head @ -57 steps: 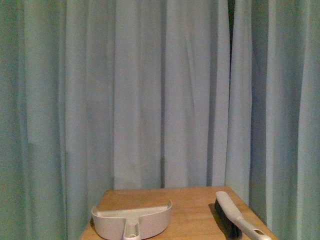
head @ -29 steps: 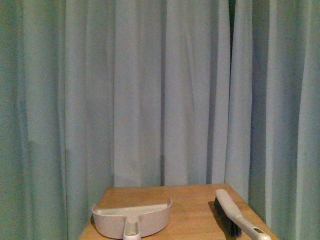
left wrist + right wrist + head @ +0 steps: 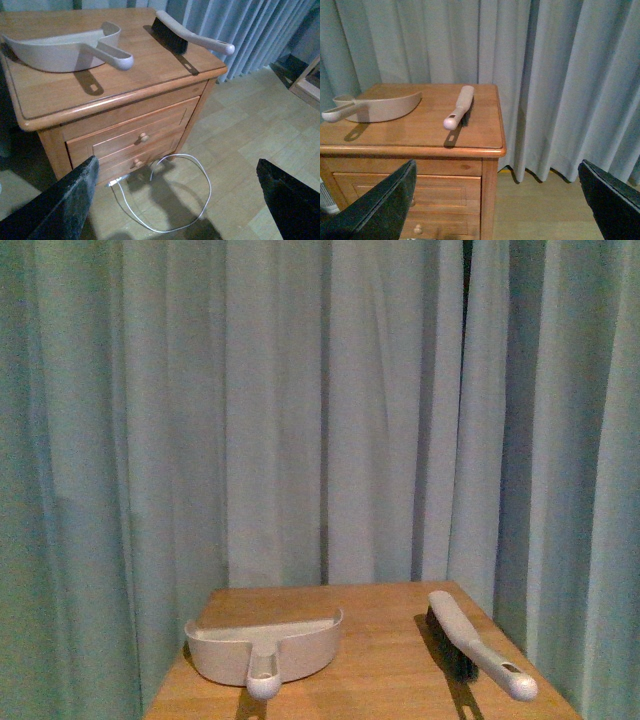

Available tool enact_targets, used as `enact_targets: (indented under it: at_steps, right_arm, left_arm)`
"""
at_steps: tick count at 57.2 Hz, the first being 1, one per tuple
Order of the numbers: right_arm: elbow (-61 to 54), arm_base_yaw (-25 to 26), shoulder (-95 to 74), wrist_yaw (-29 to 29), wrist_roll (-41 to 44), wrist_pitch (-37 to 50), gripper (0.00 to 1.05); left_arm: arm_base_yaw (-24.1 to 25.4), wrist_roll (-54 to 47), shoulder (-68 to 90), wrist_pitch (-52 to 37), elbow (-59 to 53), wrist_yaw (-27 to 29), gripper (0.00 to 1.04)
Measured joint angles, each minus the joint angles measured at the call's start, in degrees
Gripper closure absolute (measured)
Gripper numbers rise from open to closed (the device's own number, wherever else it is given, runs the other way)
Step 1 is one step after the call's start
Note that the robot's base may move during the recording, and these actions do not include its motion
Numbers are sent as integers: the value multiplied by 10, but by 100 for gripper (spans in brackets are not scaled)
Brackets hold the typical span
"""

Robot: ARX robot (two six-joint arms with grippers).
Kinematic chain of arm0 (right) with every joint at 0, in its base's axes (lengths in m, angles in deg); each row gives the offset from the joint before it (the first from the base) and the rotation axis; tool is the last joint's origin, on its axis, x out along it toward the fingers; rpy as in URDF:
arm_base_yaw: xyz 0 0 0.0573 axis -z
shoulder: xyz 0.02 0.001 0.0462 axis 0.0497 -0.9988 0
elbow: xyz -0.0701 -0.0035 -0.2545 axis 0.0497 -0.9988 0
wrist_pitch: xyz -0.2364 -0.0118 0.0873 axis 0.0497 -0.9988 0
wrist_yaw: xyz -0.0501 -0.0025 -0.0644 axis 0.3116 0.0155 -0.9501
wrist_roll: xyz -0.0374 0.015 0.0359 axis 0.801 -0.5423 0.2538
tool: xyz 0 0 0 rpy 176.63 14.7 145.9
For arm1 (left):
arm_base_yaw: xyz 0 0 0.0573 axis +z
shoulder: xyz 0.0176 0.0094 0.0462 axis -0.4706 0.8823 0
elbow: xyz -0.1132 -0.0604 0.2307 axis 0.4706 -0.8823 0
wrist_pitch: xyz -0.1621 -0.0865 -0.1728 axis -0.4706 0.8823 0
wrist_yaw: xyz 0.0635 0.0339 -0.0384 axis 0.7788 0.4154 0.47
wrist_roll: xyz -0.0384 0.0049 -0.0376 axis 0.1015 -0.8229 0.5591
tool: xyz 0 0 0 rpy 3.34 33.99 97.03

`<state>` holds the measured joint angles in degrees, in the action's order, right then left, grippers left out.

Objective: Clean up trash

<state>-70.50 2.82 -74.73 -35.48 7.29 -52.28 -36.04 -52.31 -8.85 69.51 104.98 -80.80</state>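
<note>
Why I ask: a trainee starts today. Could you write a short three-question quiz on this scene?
1. True or false: the brush lies inside the dustpan.
2. What lies on the floor in front of the cabinet, seen from the left wrist? A) a white cable B) a bottle C) a rag
3. Fill in: the jaws of the left gripper and the right gripper stand ____, holding nothing.
Key: 1 false, they lie apart on the cabinet top. 2 A. 3 open.
</note>
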Motion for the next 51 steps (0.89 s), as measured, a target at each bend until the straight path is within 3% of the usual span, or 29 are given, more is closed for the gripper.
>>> enact_targets:
  at_steps: [12, 22, 31, 51]
  right_arm:
    - [0, 0, 0, 0, 0, 0, 7]
    - [0, 0, 0, 0, 0, 0, 7]
    - [0, 0, 0, 0, 0, 0, 7]
    - [0, 0, 0, 0, 0, 0, 7]
  left_arm:
    - [-74, -33, 138, -23, 109, 56, 8]
    - [-118, -75, 235, 15, 233, 107, 8]
    - [-135, -109, 338, 48, 353, 186, 8]
    - [-168, -203, 449, 184, 478, 279, 8]
